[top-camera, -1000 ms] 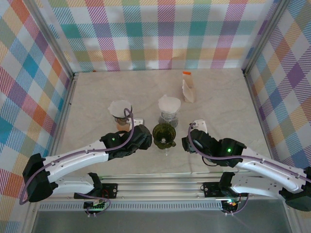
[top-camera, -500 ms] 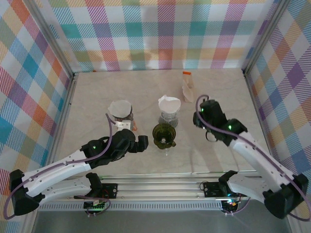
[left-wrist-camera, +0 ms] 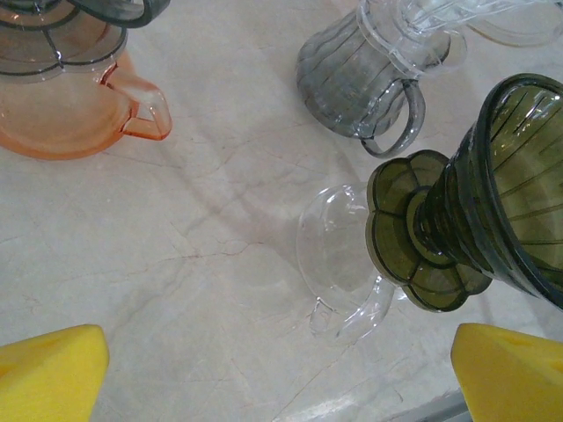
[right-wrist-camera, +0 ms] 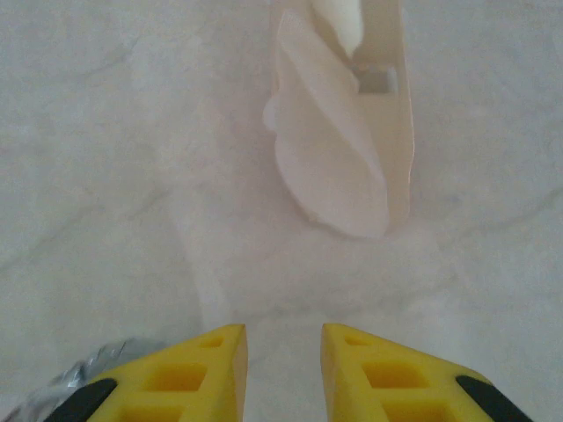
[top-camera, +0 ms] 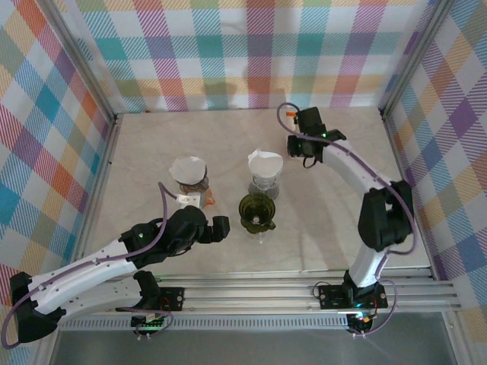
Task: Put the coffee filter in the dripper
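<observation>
We see a pale marbled table with a green dripper near its middle, standing on a clear glass base. Just behind the green dripper stands a clear dripper. To its left sits a grey dripper. Farther back and to its right lies a pack of paper filters.

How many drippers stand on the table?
3: grey dripper at left, clear dripper in the middle, green dripper nearest the arms. The clear piece beside it may be another.
</observation>
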`<state>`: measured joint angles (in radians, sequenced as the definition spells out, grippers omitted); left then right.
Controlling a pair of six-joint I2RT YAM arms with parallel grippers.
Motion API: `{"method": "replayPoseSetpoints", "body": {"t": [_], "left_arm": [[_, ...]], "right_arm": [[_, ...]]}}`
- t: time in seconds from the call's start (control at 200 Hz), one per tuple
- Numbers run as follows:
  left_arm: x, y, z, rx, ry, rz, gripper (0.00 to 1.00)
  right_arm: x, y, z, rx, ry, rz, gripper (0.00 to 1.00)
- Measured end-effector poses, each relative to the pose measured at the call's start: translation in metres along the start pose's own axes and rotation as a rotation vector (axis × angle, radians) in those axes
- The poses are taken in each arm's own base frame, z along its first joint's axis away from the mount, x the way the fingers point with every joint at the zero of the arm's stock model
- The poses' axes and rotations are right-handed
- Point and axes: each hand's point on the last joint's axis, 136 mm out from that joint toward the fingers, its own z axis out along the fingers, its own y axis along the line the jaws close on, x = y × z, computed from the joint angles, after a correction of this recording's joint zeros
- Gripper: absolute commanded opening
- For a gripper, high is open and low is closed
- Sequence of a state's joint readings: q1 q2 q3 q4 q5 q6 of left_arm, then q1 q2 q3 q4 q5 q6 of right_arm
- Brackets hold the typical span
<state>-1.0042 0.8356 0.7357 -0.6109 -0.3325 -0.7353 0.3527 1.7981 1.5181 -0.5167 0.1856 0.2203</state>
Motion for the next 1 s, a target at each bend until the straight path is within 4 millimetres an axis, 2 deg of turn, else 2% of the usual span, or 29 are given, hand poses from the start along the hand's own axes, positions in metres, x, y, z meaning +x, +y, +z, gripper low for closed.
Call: {"method": "replayPoseSetpoints", "body": {"t": [0.14,0.375,0.595,0.775,1.0], "left_arm": [[0.003,0.002,0.000,-0.009,0.012,0.000,1.00],[0.005,0.003,0.003,-0.021,0.022,0.004,1.00],[0.011,0.005,0.011,-0.046,0.048,0.014,1.00],[0.015,0.005,0.016,-0.056,0.070,0.021,1.00],[0.020,0.003,0.022,-0.063,0.096,0.027,1.00]], "right_arm": [[-0.022,-0.003,0.029,0.004,-0.004,-0.010,0.28],[-0.026,-0.008,0.066,0.024,0.027,-0.041,0.30],[-0.022,-0.011,0.082,0.043,0.051,-0.073,0.32],[-0.020,-0.015,0.085,0.063,0.055,-0.089,0.36],[-0.016,-0.018,0.094,0.079,0.063,-0.109,0.31]]}}
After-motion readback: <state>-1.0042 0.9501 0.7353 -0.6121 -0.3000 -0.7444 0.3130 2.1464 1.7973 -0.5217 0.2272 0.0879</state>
